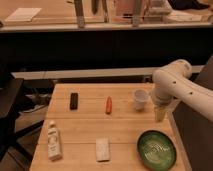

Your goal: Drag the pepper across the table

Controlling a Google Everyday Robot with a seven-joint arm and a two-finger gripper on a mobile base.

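The hand (160, 114) hangs fingers-down off the white arm (172, 82), over the edge of the tabletop (125, 130), and it's spread wide with nothing in it. That makes sense for a drag that hasn't started: open fingers can drop down around a thin thing.

The pepper (108, 104), small and red-orange, lies flat on the planks. Its long axis runs toward and away from the camera, and it's well apart from the hand. A white cup (140, 99) stands upright between the two, just beside the hand, so the straight line from hand to pepper isn't free. My read is the hand needs to rise over the cup or swing around it.

A green bowl (156, 149) sits close below the hand on the camera side. Beyond the pepper, farther from the hand again, there's a black bar (74, 100) lying parallel to it. A white bottle (53, 142) stands at the corner farthest from the hand, and a white block (102, 149) lies flat between that and the bowl.

The pepper has bare wood around it, with the roomiest stretch on the camera side, and I'd guess that's where a drag goes cleanest. It has only the planks under it, so pressing down or pinching it low should slide it. It's tapered and could roll or pivot if it's pushed off-centre. The task looks barely begun, with the reach to the pepper as the step in hand.
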